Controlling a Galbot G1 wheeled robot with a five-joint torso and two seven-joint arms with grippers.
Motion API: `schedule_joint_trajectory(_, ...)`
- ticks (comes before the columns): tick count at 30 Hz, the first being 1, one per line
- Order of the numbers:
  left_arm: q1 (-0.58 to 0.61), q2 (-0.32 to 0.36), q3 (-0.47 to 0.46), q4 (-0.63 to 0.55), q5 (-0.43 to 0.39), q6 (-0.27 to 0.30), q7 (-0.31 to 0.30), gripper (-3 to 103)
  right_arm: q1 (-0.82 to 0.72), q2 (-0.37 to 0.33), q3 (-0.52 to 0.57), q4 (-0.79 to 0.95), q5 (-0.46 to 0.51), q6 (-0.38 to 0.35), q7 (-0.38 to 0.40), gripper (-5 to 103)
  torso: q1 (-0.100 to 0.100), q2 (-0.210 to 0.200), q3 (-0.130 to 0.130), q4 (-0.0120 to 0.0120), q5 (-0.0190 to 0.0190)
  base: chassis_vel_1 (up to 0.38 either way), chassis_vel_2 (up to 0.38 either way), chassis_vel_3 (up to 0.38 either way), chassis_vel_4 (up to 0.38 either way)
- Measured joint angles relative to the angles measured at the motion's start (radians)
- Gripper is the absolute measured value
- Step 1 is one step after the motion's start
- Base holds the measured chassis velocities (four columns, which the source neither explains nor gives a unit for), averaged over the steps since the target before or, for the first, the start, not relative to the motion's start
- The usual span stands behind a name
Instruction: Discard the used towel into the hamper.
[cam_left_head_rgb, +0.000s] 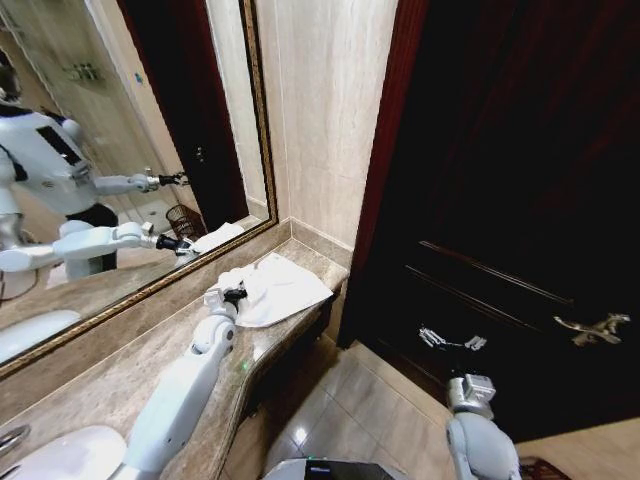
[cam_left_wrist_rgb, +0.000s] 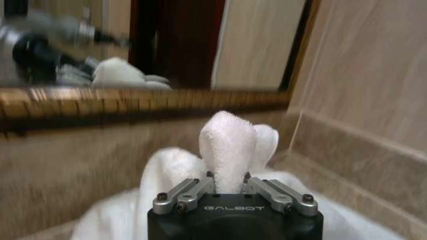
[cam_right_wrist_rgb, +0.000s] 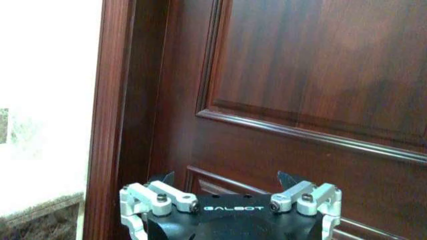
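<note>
Nearest the robot, the right end effector (cam_right_wrist_rgb: 230, 192) hangs low at the robot's right side, facing the dark wooden door (cam_right_wrist_rgb: 320, 90); its fingers are spread wide with nothing between them.

Farther out, the left arm reaches forward over the marble bench (cam_left_head_rgb: 120, 375) to the white towel (cam_left_head_rgb: 272, 288), which lies crumpled at the bench's far end, in the corner by the mirror (cam_left_head_rgb: 110, 150) and the tiled wall. The left end effector (cam_left_wrist_rgb: 227, 182) is closed to a narrow gap on a raised fold of the towel (cam_left_wrist_rgb: 228, 145), which stands up pinched between the fingers while the rest of the cloth spreads on the bench beneath it. The right arm is plainly the nearer one.

Farthest, the mirror reflects a dark ribbed basket (cam_left_head_rgb: 185, 220), likely the hamper, standing on the floor. That suggests it stands behind the robot, away from the towel, so I judge the carry will call for a turn away from the bench.
</note>
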Motion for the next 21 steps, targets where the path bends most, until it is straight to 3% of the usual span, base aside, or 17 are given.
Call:
schedule_joint_trajectory(2,0.013,0.003,-0.010,-0.012,0.019,-0.022,0.014,11,-0.005,-0.002,0.000,0.007,0.003,0.000,0.000,100,0.000,0.000,0.000,0.0000,-0.0001,0.000,0.000,0.000,0.000)
schedule_joint_trajectory(5,0.082,0.024,-0.073,-0.083,0.084,-0.114,0.082,11,-0.016,-0.013,-0.002,0.034,0.021,-0.004,-0.001,100,0.000,0.000,0.000,0.0000,-0.0001,0.000,0.000,0.000,0.000)
schedule_joint_trajectory(11,0.208,0.040,-0.164,-0.225,0.105,-0.150,0.147,11,-0.034,-0.032,-0.004,0.085,0.091,-0.035,-0.006,100,0.000,0.000,0.000,0.0002,0.0002,0.000,0.000,0.000,0.000)
schedule_joint_trajectory(14,0.316,0.003,-0.235,-0.307,0.167,-0.196,0.222,11,-0.064,-0.054,0.002,0.144,0.146,-0.068,-0.028,100,0.000,0.000,0.000,0.0002,0.0000,0.000,0.000,0.000,0.000)
schedule_joint_trajectory(18,0.393,-0.030,-0.267,-0.353,0.214,-0.220,0.250,11,-0.080,-0.073,0.012,0.176,0.173,-0.089,-0.049,100,0.000,0.000,0.000,0.0000,0.0000,0.000,0.000,0.000,0.000)
schedule_joint_trajectory(21,0.515,-0.075,-0.297,-0.414,0.242,-0.236,0.263,11,-0.108,-0.108,0.020,0.239,0.280,-0.164,-0.074,100,0.000,0.000,0.000,0.0003,0.0000,0.000,0.000,0.000,0.000)
